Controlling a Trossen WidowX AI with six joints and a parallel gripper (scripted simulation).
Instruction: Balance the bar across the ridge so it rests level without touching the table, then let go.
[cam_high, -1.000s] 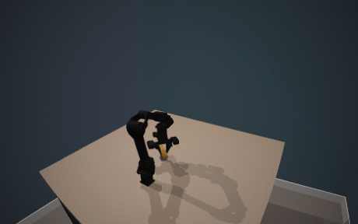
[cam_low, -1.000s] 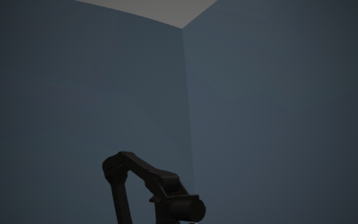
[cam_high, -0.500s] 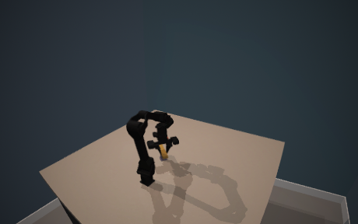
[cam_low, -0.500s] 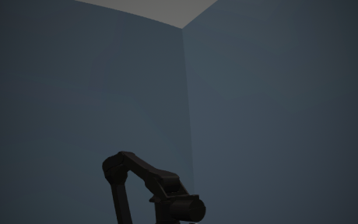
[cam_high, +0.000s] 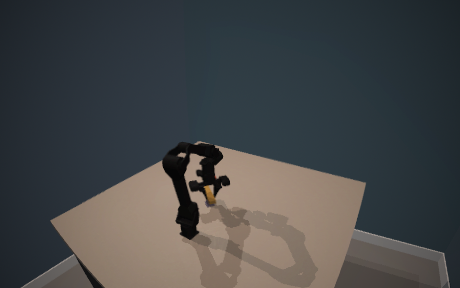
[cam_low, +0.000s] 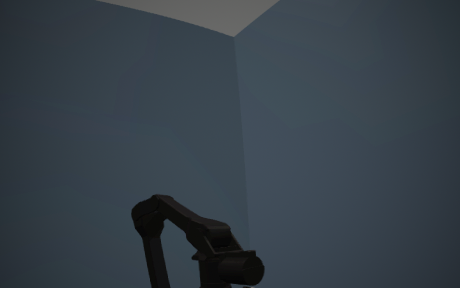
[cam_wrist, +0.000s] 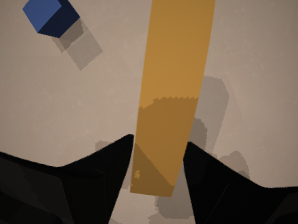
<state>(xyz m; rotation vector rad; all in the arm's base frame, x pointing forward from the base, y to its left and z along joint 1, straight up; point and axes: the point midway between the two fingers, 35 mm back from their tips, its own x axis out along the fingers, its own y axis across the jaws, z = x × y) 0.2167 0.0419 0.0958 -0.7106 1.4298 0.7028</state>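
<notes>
The orange-yellow bar (cam_high: 209, 194) (cam_wrist: 172, 75) runs from the top edge of the wrist view down between the fingertips, its near end just behind them. In the top view it looks steeply tilted below the gripper. My gripper (cam_high: 211, 198) (cam_wrist: 158, 143) is slightly open around the bar, one finger close on each side, with a thin gap showing at the right finger. A blue block (cam_wrist: 47, 15) with angled faces stands at the upper left of the wrist view, apart from the bar. Whether it is the ridge, and what lies under the bar, I cannot tell.
The tan tabletop (cam_high: 300, 200) carries the arm's base (cam_high: 188, 222) and long arm shadows. A small purplish patch shows at the bar's lower end in the top view. The exterior view shows only the upper arm (cam_low: 190, 220) and walls.
</notes>
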